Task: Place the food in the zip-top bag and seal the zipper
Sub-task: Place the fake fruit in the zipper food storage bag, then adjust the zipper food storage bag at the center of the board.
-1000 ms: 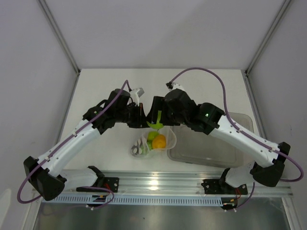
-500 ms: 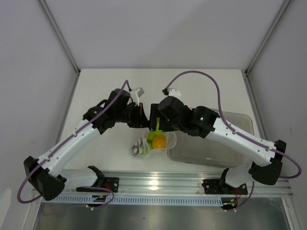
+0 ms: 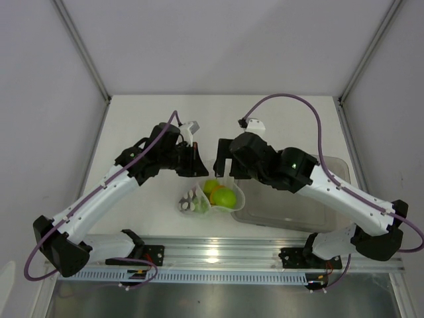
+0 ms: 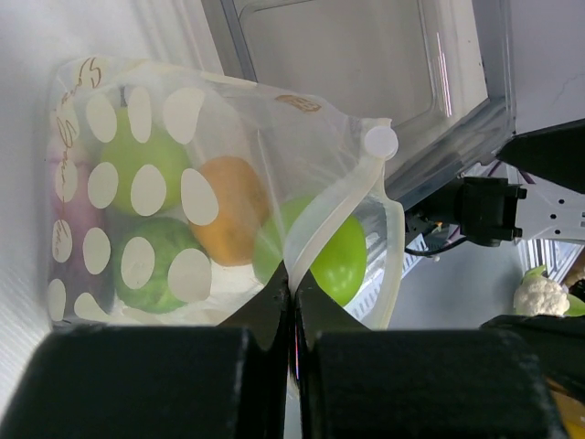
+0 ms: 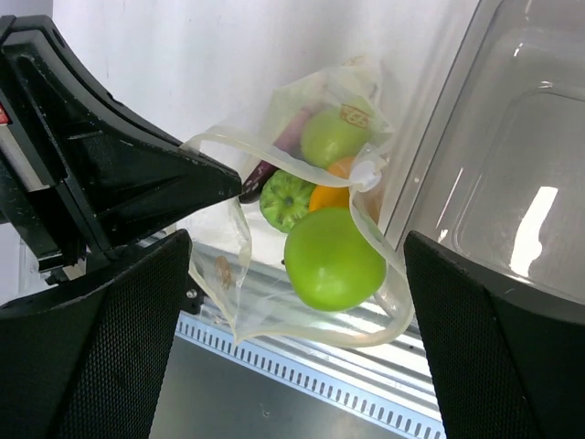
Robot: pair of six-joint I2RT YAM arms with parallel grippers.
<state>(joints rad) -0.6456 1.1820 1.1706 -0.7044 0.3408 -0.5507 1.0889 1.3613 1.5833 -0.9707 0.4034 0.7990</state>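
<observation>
The zip-top bag lies mouth-open by the table's near edge, a clear pouch with pale dots. My left gripper is shut on its mouth edge, where the zipper runs, and holds it up. Inside are a ribbed green fruit, another green one, a small orange and a purple eggplant. A smooth yellow-green fruit sits just inside the mouth. My right gripper stands open above it, holding nothing.
A rigid clear tub stands right of the bag, almost against it. The metal rail runs along the near edge just below the bag. Both wrists hang close together over the bag's mouth.
My right gripper lowered the yellow-green fruit into the bag's mouth, let it go, opened wide and drew back to the right. The left gripper kept its hold.
</observation>
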